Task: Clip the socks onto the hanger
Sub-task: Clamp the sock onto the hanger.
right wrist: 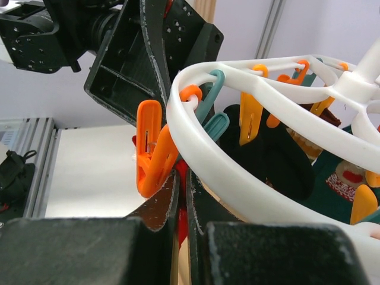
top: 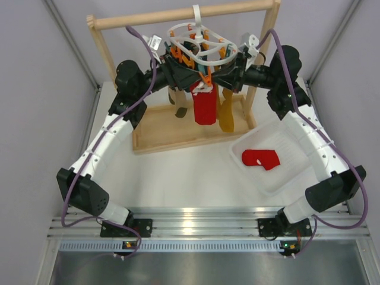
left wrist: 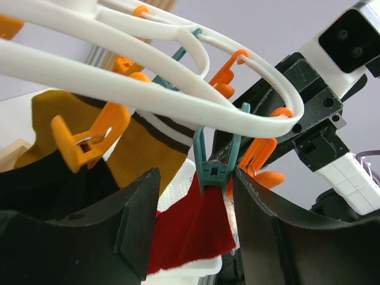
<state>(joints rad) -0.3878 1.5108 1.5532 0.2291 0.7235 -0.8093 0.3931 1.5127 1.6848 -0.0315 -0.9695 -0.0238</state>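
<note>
The white ring hanger [top: 208, 59] hangs from the wooden bar. A red sock [top: 205, 108] hangs below it, held by a teal clip [left wrist: 215, 169]. In the left wrist view my left gripper [left wrist: 196, 178] is open, with that clip and the top of the red sock [left wrist: 190, 228] between its jaws. My right gripper [right wrist: 183, 178] is shut on a thin edge of the same red sock [right wrist: 181, 219], just under the ring [right wrist: 237, 184] beside an orange clip [right wrist: 151, 148]. Black socks [right wrist: 267, 154] hang inside the ring. A second red sock [top: 260, 158] lies in the white basket [top: 285, 139].
The wooden rack [top: 178, 15] stands on a wooden base tray [top: 160, 133]. A mustard sock [top: 227, 116] and a beige sock with dark green patches hang beside the red one. Both arms crowd under the ring. The white table [top: 178, 172] ends at grey walls on either side.
</note>
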